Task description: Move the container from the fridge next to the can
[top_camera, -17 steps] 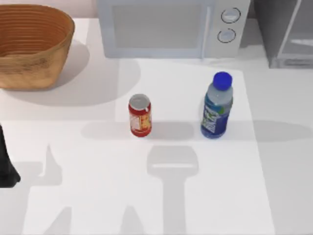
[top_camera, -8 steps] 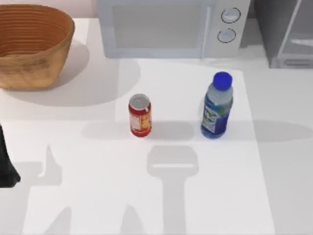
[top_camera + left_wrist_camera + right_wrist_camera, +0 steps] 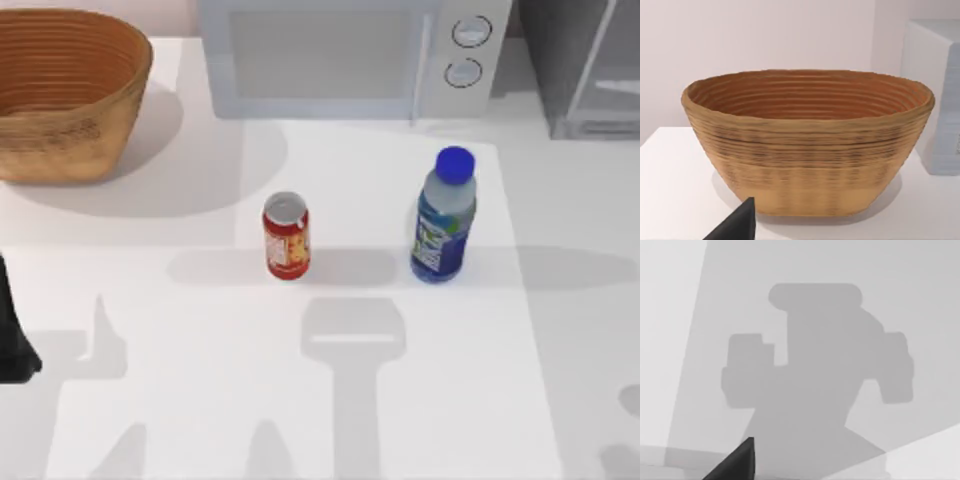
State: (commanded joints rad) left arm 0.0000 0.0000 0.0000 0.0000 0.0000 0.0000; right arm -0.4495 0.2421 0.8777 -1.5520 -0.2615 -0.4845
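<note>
From above, the bottle [image 3: 443, 217] stands upright on the table [image 3: 200, 400], out of the fridge [image 3: 585, 65] and right of the can [image 3: 286, 236], a gap between. My left wrist faces the basket [image 3: 807, 145]. My right wrist looks at bare table. I cannot tell either hand's fingers.

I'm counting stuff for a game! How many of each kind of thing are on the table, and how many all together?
Bottles: 1, the container, right of the can
Cans: 1, the can
Baskets: 1, the basket
Microwaves: 1, the microwave
Fridges: 1, the fridge
Total: 5
</note>
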